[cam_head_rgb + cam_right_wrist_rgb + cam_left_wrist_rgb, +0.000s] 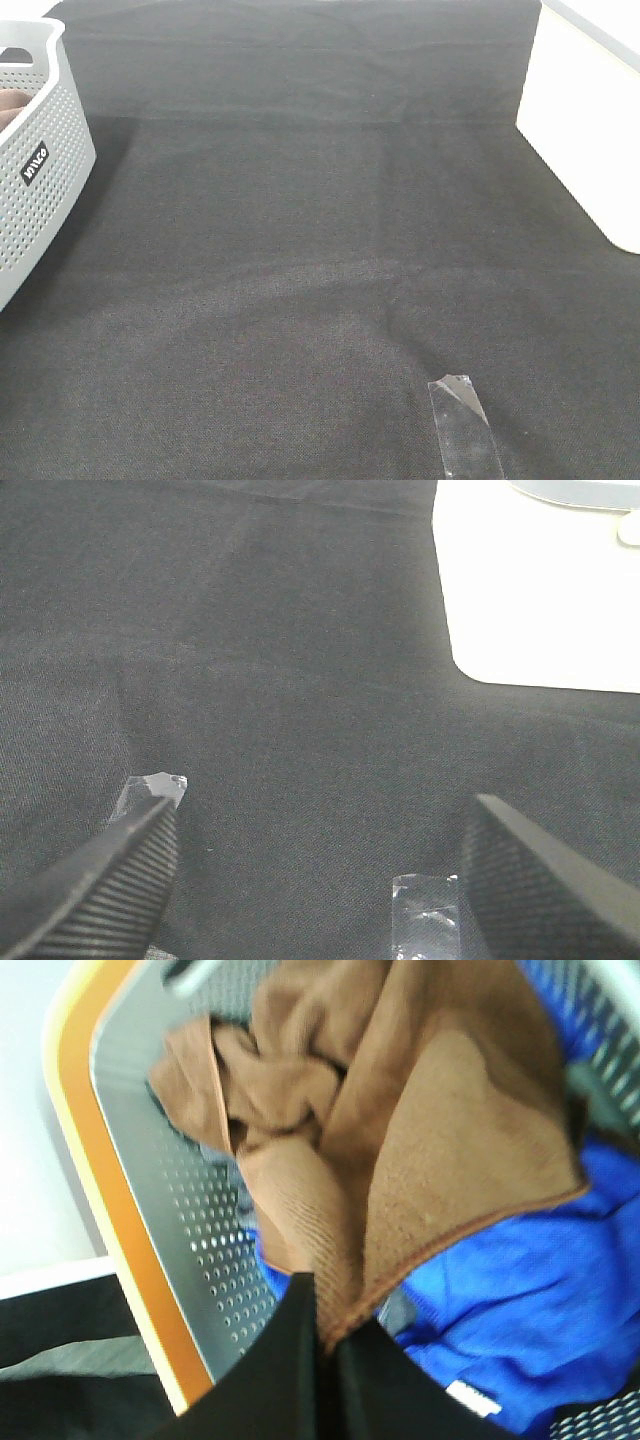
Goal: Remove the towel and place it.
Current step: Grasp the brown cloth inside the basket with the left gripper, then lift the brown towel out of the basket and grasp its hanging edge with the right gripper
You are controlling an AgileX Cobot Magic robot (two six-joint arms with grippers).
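The left gripper (325, 1320) has its two dark fingers pressed together on a fold of the towel (440, 1150), with brown pile pinched between them right at a stitched edge. The grasp looks made. The towel itself lies bunched and crumpled inside the grey perforated basket (190, 1210), on top of a blue cloth (540, 1300) that fills the basket's other side. Nothing shows the towel clear of the rim, so the lift out is judged not yet done.

The basket stands at the far left corner of the counter, only part of it in the high view. The right gripper (322, 810) hangs above the near right part of the counter with its fingers spread wide and nothing between them. Under it the black table cloth (320, 250) lies bare apart from a strip of clear tape (465, 425) near the front edge.

By this reckoning the task is early: the hold is taken, while pulling the towel free of the basket, carrying it over the cloth and laying it down all remain
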